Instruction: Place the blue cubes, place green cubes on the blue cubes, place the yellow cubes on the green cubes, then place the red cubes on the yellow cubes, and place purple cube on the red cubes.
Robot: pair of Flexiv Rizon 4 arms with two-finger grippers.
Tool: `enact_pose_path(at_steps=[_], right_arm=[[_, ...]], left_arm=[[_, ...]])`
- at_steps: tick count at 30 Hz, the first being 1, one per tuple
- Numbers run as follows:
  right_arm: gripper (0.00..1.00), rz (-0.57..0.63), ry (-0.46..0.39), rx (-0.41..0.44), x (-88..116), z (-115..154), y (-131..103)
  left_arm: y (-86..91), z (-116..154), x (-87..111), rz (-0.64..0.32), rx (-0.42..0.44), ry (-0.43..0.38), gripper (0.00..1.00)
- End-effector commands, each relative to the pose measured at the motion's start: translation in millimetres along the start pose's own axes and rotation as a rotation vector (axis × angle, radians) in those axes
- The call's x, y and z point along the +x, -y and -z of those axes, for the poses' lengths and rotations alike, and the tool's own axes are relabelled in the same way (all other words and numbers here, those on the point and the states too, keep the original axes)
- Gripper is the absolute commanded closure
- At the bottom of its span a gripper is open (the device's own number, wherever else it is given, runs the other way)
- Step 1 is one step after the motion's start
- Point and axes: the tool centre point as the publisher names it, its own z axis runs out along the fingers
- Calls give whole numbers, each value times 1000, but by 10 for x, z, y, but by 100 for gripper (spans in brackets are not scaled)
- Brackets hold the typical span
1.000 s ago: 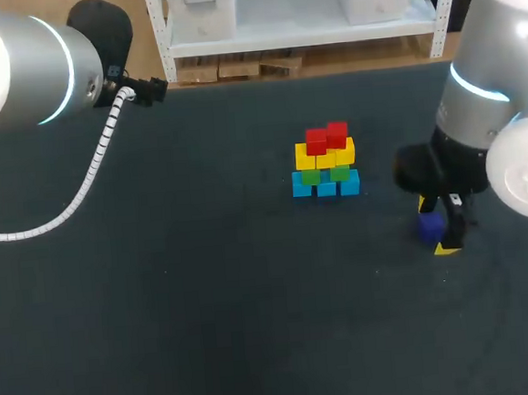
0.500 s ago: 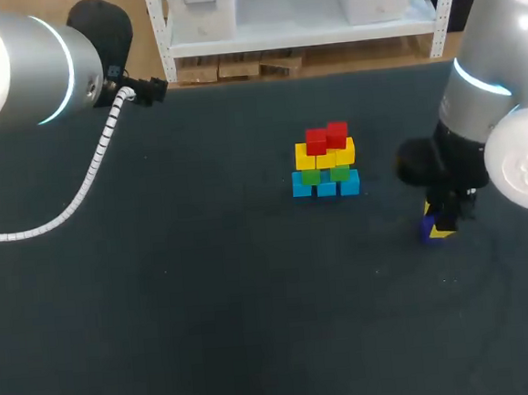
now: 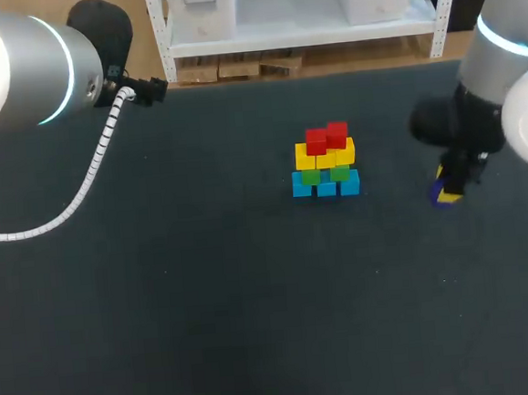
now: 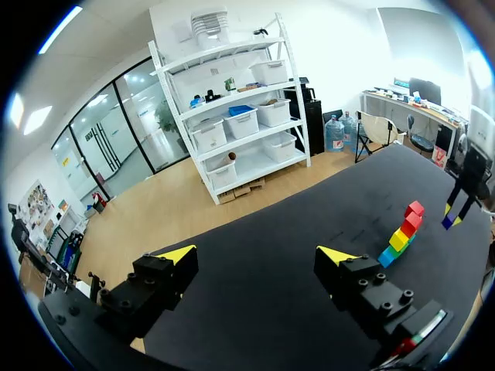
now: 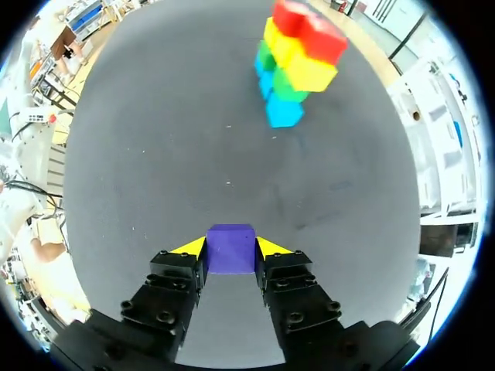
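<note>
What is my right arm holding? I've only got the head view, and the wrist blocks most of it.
Observer: A purple cube, gripped from both sides between the right jaws' yellow tips.
Operator: And the left jaws? They're outside my frame.
Observer: The left wrist view shows them wide open, with nothing between them.

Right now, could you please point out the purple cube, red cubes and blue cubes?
purple cube [image 5: 231, 249], right wrist view, visible face.
red cubes [image 3: 317, 143], head view, left cube's front.
blue cubes [image 3: 327, 190], head view, middle cube.
</note>
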Motion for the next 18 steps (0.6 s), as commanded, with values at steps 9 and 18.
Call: enact_pose_path(at_steps=[9, 18], right_arm=[[100, 29, 60, 126, -172, 759, 339], [100, 150, 87, 173, -668, 1096, 614]], left_arm=[[-16, -3, -3, -1, 6, 0, 0], [-16, -3, -3, -1, 6, 0, 0]])
